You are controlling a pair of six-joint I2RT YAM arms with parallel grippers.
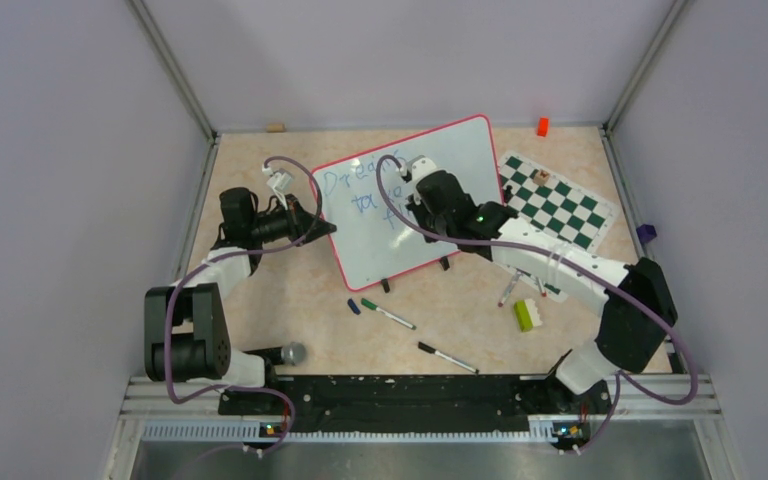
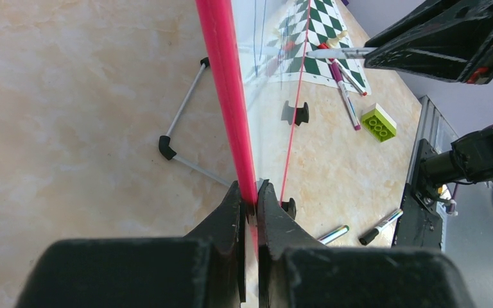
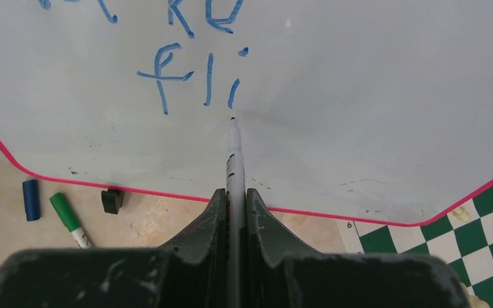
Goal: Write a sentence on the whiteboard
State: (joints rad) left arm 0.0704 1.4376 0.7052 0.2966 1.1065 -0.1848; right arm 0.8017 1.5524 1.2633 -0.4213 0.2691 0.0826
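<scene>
firmly clamped on the whiteboard (image 3: 359,96), the left hand (image 2: 249,190) should brace it while the right hand (image 3: 234,194), gripping the marker (image 3: 233,151), presses lightly to extend the sentence (image 3: 186,76).

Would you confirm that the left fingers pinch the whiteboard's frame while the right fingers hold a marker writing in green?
Not quite: the sentence is in blue ink, not green, as the right wrist view shows; the left fingers do pinch the whiteboard, the right fingers the marker.
</scene>
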